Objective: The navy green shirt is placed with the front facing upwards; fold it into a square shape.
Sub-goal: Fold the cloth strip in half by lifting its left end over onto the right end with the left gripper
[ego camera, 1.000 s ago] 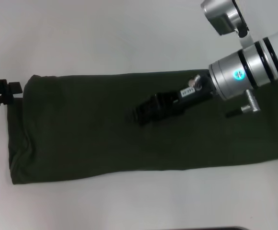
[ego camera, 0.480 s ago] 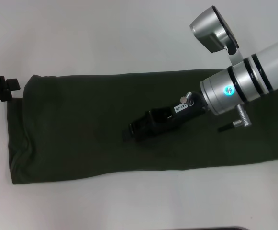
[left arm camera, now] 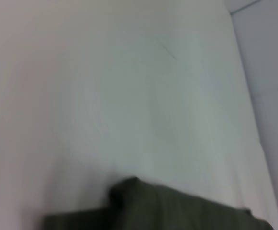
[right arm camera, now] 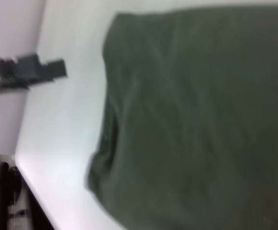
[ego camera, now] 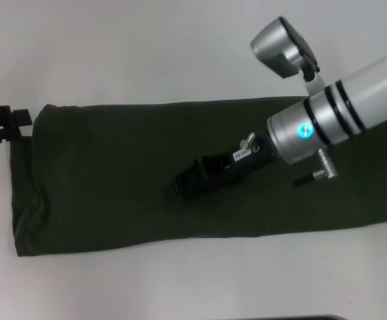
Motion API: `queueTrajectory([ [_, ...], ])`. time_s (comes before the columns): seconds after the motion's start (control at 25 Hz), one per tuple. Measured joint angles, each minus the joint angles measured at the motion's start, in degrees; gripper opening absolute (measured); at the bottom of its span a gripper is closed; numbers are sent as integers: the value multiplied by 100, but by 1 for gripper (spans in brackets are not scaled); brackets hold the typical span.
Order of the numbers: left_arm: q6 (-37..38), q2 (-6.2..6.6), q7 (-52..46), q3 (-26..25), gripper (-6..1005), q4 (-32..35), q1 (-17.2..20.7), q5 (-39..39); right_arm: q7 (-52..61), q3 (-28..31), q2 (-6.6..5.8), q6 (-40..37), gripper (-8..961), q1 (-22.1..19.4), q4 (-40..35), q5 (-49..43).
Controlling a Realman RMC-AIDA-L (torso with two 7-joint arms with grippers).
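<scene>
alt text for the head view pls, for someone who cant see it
A navy green shirt, folded into a long horizontal band, lies on a white table. The right gripper reaches over its middle; the left gripper sits at its far left corner.

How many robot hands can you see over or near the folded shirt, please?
2. The right hand is over the middle of the navy green shirt. The left hand sits at the shirt's far left corner, partly cut off at the head view's left edge.

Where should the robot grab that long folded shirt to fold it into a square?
Probably at one short end. The shirt lies as a flat band, so its left end, beside the left gripper, could be pinched at the corners from the outside and carried across. The right gripper is over the middle.
</scene>
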Motion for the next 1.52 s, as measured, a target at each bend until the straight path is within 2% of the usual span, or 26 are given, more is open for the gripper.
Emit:
queueTrajectory([
  [0.08, 261, 0, 68, 23, 488, 0, -40, -7, 20, 114, -64, -364, 527, -106, -282, 151],
  [0.24, 831, -11, 230, 36, 488, 1, -130, -83, 327, 358, -176, -1120, 527, -555, -1407, 325],
  [0.32, 1216, -61, 315, 92, 488, 1, -180, -147, 496, 375, -245, -1293, 527, -741, -1807, 323],
  [0.4, 1461, -134, 342, 279, 488, 1, -221, -158, 607, 377, -373, -1365, 527, -886, -2021, 306],
  [0.56, 1572, -352, 265, 888, 488, 1, -301, -157, 650, 405, -619, -1246, 526, -1124, -2083, 283],
  [0.76, 1477, -780, 113, 1390, 488, 3, -519, -103, 645, 533, -781, -1164, 526, -1369, -2107, 283],
  [0.92, 1158, -1066, -65, 1819, 487, -1, -714, -74, 616, 564, -806, -1227, 526, -1468, -2087, 282],
  [1.04, 842, -1183, -205, 2234, 487, -138, -840, -93, 605, 549, -800, -1293, 526, -1498, -2077, 277],
  [1.2, 424, -1200, -230, 2359, 487, -603, -1037, -137, 595, 528, -750, -1319, 526, -1503, -2076, 164],
  [1.52, -253, -1216, -216, 2562, 487, -1018, -1169, -163, 595, 581, -700, -1286, 527, -1500, -2068, 9],
])
